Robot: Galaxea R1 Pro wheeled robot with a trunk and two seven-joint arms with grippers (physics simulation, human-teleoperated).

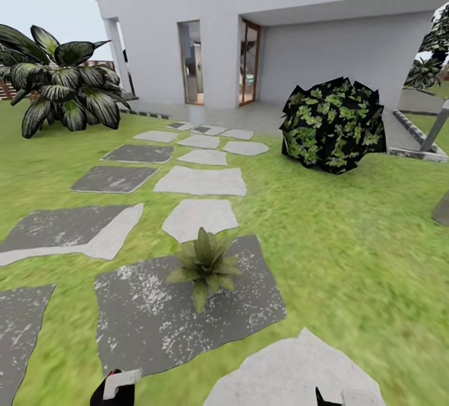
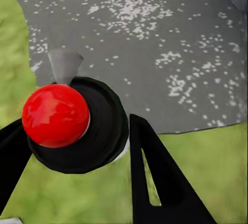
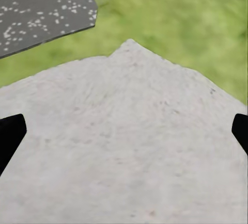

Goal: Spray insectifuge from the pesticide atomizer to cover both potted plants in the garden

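Note:
One potted plant, a low rosette of pointed green leaves, stands on a dark speckled stepping stone just ahead of me. The other potted plant is out of view. My left gripper sits at the head view's lower edge, with a bit of the atomizer's red showing in it. In the left wrist view the left gripper is shut on the pesticide atomizer, seen from above as a dark round body with a red dome and a grey nozzle. My right gripper is open and holds nothing, over a pale stone.
Grey stepping stones lead across the lawn to a white house. A large broad-leaved plant stands far left, a dark leafy bush far right. A grey post leans at the right edge.

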